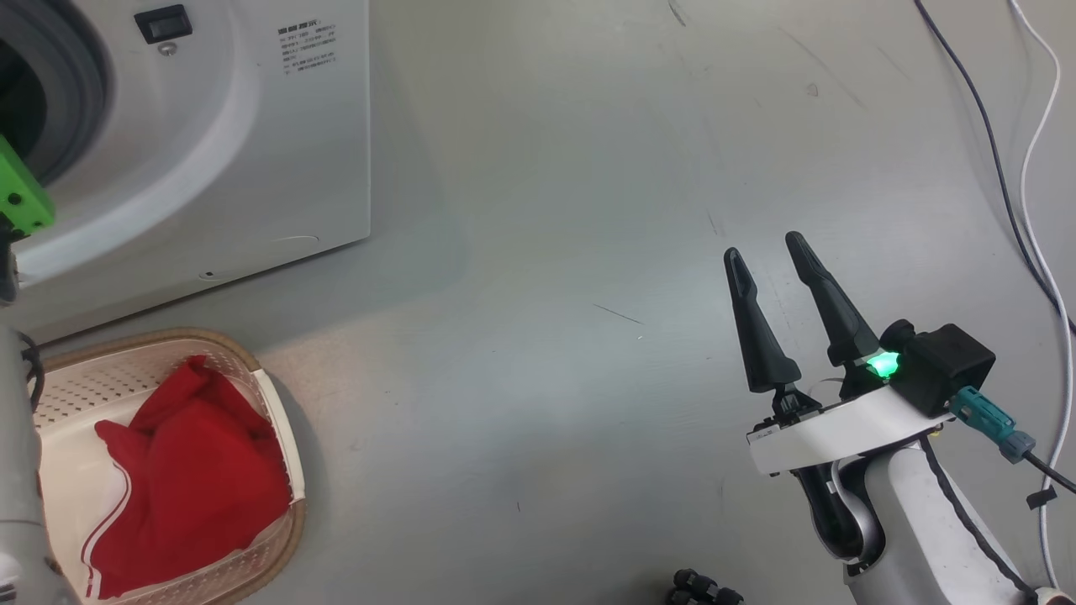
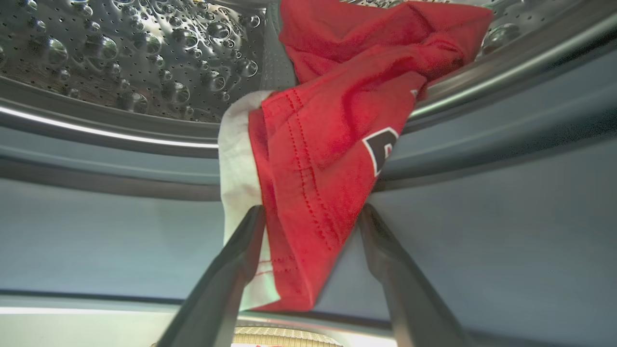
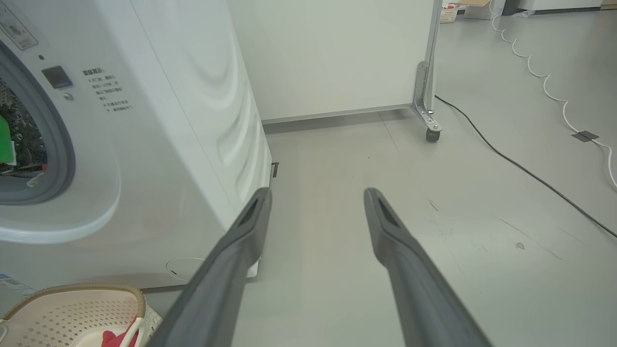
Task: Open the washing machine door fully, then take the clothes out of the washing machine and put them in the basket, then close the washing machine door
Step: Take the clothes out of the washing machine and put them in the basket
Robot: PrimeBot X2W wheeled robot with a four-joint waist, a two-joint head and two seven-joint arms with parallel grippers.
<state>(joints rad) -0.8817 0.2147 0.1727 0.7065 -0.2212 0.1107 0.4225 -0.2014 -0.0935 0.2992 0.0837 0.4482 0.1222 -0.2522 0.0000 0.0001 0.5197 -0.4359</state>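
My left gripper is open at the mouth of the washing machine. A piece of the clothes, red with a white trim and a logo, hangs over the steel drum's lip and the grey seal, down between the two fingers. A green part of my left arm shows at the drum opening. Another red garment lies in the basket on the floor below the machine. My right gripper hovers open and empty over bare floor, far right of the basket. The washing machine door is out of view.
A black cable and a white cable run along the floor at the right. A white panel on a wheeled frame stands behind the machine. Open grey floor lies between the basket and my right gripper.
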